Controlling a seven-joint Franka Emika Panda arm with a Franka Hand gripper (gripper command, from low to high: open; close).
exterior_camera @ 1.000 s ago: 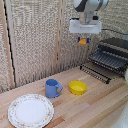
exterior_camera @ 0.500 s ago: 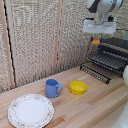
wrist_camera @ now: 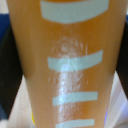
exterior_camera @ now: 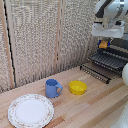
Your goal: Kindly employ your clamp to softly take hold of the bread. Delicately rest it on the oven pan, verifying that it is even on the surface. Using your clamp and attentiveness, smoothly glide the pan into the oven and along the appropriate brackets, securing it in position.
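My white clamp [exterior_camera: 104,44] is at the upper right of the exterior view, shut on the orange-brown bread [exterior_camera: 103,44], which it holds in the air above the oven pan [exterior_camera: 109,60]. The pan is a dark tray with wire bars, pulled out over the oven's open drop-down door [exterior_camera: 95,73]. The dark oven [exterior_camera: 119,47] is at the exterior view's right edge, mostly cut off. In the wrist view the bread [wrist_camera: 65,65] fills the picture, orange with pale stripes; the fingertips do not show clearly.
A blue mug [exterior_camera: 51,88], a yellow bowl [exterior_camera: 77,87] and a patterned white plate [exterior_camera: 30,110] are on the wooden table [exterior_camera: 95,107]. A woven screen [exterior_camera: 45,35] stands behind. A white rounded object [exterior_camera: 124,74] is at the right edge.
The clamp has carried the bread to the exterior view's right, from above the table's back edge to above the oven pan.
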